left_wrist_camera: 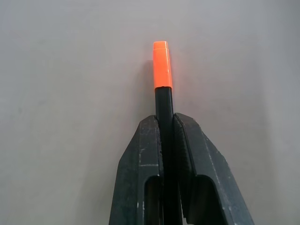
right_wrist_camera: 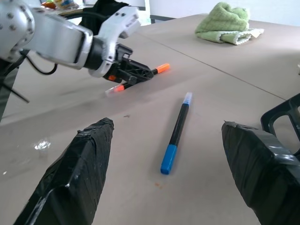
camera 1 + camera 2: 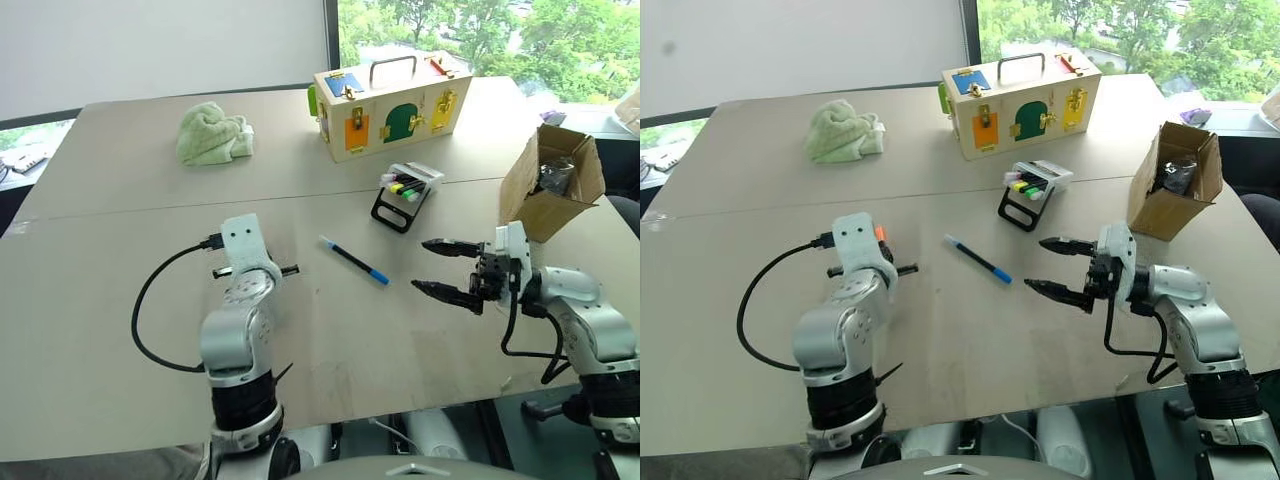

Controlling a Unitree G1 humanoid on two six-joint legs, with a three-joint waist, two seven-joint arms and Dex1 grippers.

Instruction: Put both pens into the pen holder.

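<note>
My left gripper [image 1: 165, 117] is shut on the orange-tipped pen [image 1: 160, 58], gripping its black barrel with one orange end sticking out past the fingertips, low over the table. From the right wrist, that pen [image 2: 162, 68] lies nearly level in the left gripper [image 2: 136, 72]. The blue-tipped pen [image 3: 354, 260] lies loose on the table between the two arms. My right gripper [image 3: 419, 264] stands open just right of it, pointing left, nothing between its fingers. The pen holder [image 3: 405, 195], a slanted black rack with a clear tray of coloured markers, stands beyond the blue pen.
A wooden box with coloured doors [image 3: 392, 105] stands at the back. A green cloth [image 3: 213, 135] lies at the back left. An open cardboard box [image 3: 555, 180] sits at the right edge, behind my right arm.
</note>
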